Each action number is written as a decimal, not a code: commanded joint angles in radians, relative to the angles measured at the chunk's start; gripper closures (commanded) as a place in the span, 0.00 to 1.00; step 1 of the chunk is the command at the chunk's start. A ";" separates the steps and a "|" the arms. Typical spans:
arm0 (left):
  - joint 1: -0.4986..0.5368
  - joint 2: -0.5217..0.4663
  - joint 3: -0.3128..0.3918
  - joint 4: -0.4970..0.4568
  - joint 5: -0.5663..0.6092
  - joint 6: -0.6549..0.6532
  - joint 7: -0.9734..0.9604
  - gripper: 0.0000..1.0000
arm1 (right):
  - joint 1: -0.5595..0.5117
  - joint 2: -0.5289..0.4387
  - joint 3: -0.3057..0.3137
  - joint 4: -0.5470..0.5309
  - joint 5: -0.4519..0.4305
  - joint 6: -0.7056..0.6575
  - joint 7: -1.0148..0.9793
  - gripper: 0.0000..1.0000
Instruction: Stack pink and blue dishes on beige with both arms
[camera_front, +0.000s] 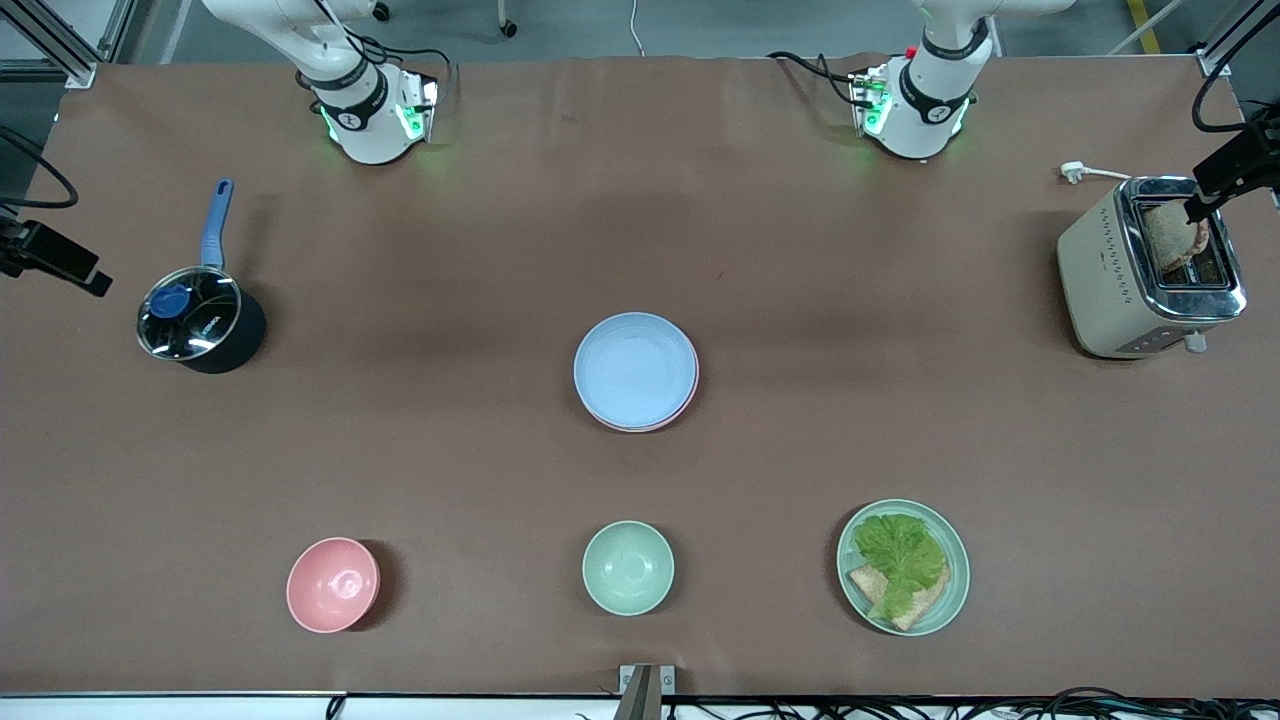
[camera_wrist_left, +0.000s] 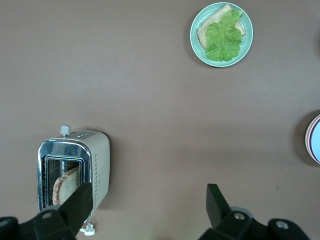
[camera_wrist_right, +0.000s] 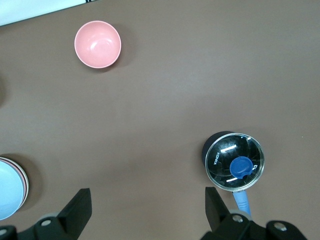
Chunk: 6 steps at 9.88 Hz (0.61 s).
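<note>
Front view shows the stack (camera_front: 636, 372), blue plate (camera_front: 634, 368) topmost, well clear of both wide-open, empty grippers (left (camera_wrist_left: 150, 210), right (camera_wrist_right: 148, 212)); stiff, light, likely slick, best pinched at the rim.

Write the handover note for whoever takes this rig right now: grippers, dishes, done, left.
Left gripper: jaws open, empty, high over the toaster end of the table.
Right gripper: jaws open, empty, high over the saucepan end.
Blue plate tops a stack mid-table, a pink plate's rim showing just under it; the beige plate's rim can be seen beneath.
Done: stacking looks finished.
Left: nothing.
</note>
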 joint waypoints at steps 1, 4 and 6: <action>0.010 0.018 -0.014 -0.003 -0.018 -0.015 0.003 0.00 | -0.042 0.008 0.020 0.030 -0.010 -0.026 -0.018 0.00; 0.004 0.021 -0.014 -0.005 -0.018 -0.015 0.003 0.00 | -0.042 0.008 0.016 0.030 -0.025 -0.037 -0.019 0.00; 0.004 0.024 -0.014 -0.005 -0.016 -0.013 0.003 0.00 | -0.042 0.004 0.015 0.030 -0.024 -0.039 -0.016 0.00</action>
